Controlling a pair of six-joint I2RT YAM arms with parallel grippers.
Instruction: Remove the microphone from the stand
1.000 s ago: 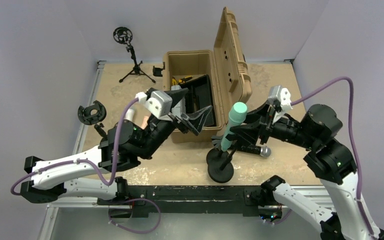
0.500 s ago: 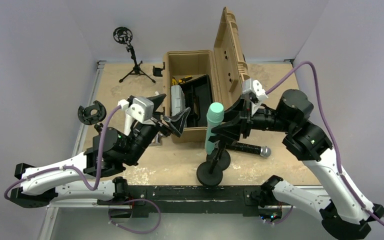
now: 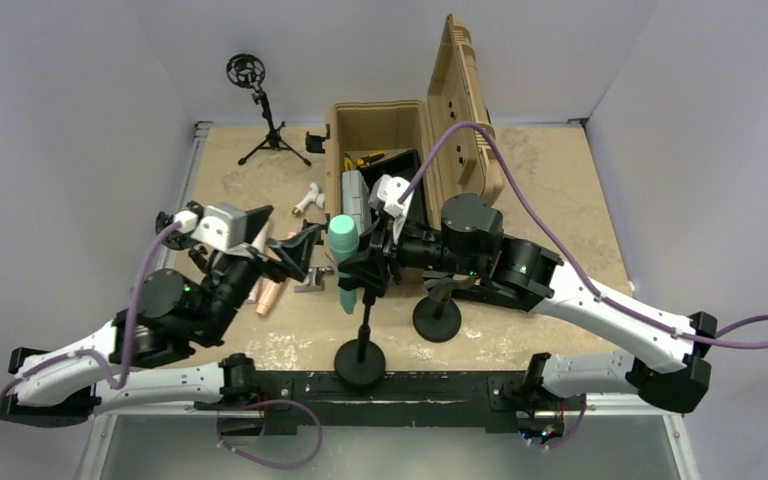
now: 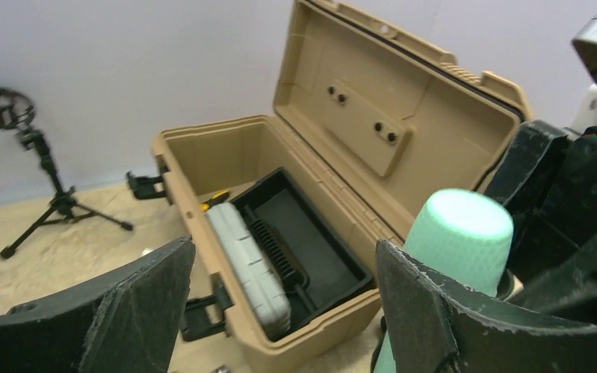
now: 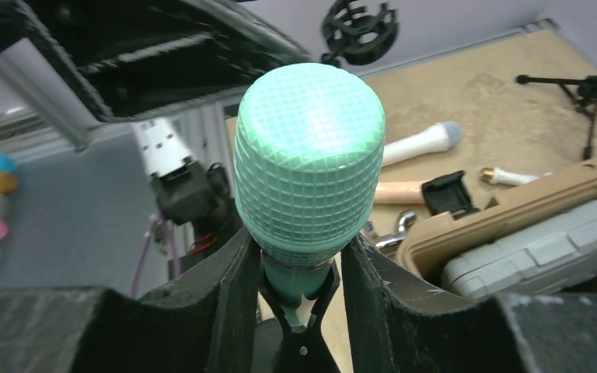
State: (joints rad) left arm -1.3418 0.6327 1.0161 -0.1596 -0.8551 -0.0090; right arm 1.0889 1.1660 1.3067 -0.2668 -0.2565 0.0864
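Sandy tabletop (image 3: 560, 170); right fingers (image 5: 225, 287) clamp the green microphone (image 5: 307, 155), left fingers (image 4: 148, 303) spread wide open

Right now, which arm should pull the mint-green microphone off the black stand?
Probably left: its jaws stand open beside the mint-green mesh-headed microphone; the right jaws clamp its neck at the black stand clip.
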